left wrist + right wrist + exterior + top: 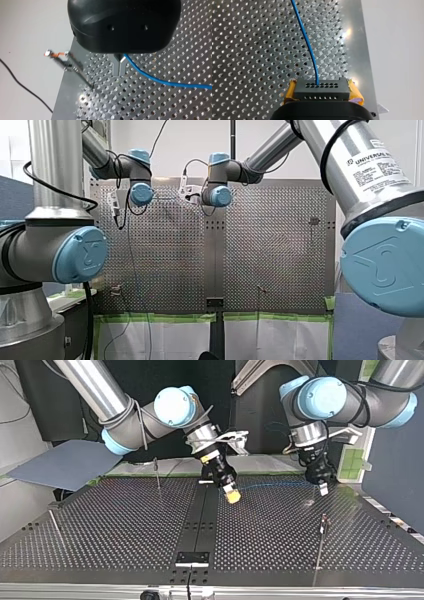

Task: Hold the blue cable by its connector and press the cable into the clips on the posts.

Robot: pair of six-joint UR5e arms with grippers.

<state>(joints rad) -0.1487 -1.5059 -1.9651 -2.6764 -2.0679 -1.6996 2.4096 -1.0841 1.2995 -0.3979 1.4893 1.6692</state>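
The blue cable (pixel 280 484) runs taut just above the perforated table between my two grippers. My right gripper (pixel 322 84) is shut with its yellow pads (pixel 355 93) on the black connector (pixel 322 92), and the cable (pixel 307 40) leaves it straight ahead. In the top view this gripper (pixel 231 495) tilts down near the table's middle strip. My left gripper (pixel 119 73) has its metal fingers shut on the cable (pixel 160 80), close above the table; it shows at the top view's right (pixel 323 489). A thin post with a clip (pixel 65 62) stands beside it, apart from the cable.
More thin posts stand on the table: one with a clip at the top view's near right (pixel 323 522), one at the far left-centre (pixel 157 471), one at the near left (pixel 55 527). The table's edge (pixel 362 50) runs close beside my right gripper.
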